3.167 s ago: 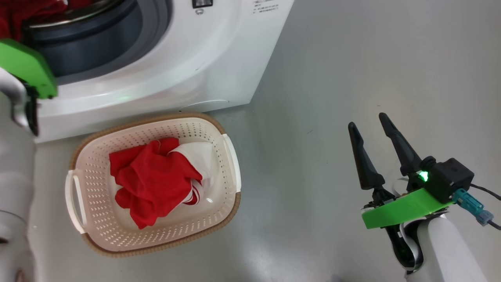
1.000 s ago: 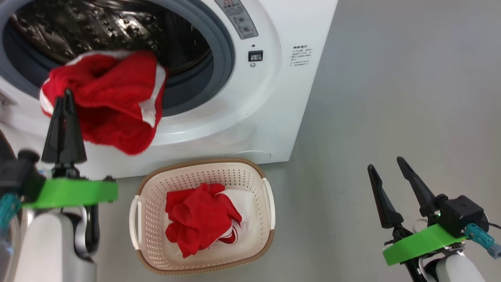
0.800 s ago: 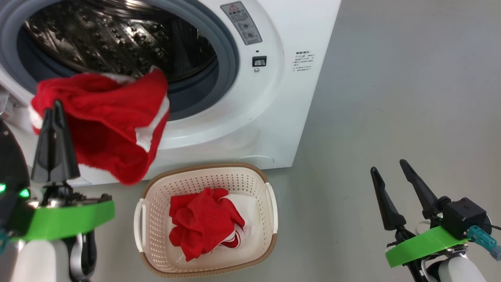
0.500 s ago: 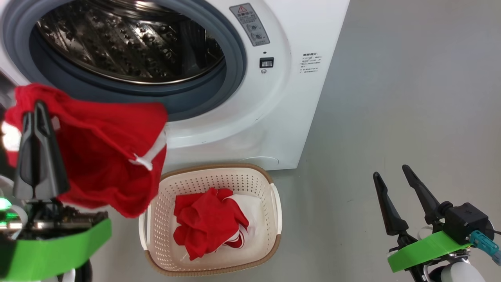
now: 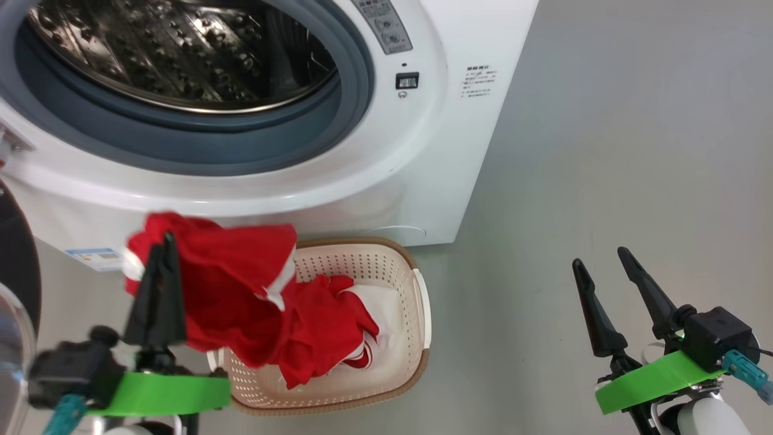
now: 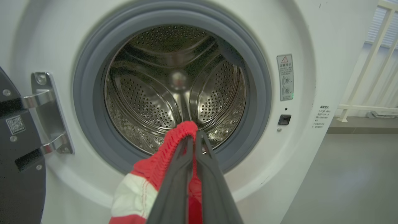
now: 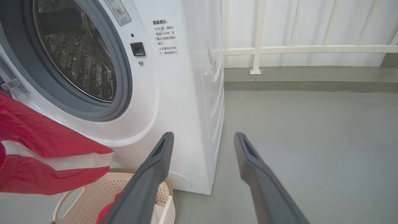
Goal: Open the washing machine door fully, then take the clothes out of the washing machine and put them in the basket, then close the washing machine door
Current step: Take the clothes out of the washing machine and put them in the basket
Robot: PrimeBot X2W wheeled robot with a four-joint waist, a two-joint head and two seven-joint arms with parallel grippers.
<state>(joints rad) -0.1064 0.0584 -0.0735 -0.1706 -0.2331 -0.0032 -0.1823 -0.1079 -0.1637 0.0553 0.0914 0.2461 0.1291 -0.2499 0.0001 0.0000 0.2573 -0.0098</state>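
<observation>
Grey floor [image 5: 604,121]; washing machine [image 5: 423,157]: warning-triangle sticker [image 6: 285,77], Chinese notice [image 7: 164,37]; left hand [image 5: 166,244] pinching clothes [image 5: 235,284] above basket [image 5: 418,290]; right hand [image 5: 599,257] spread.

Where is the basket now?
In the head view the basket stands on the floor at lower centre, before the washing machine, partly hidden by the red garment in the left gripper.

Grey, smooth, slightly glossy floor [image 5: 604,151] takes the right half of the frame, with the white washing machine [image 5: 441,151] standing on it at upper left and the cream perforated basket [image 5: 362,266] at lower centre, just in front of the machine's base.
</observation>
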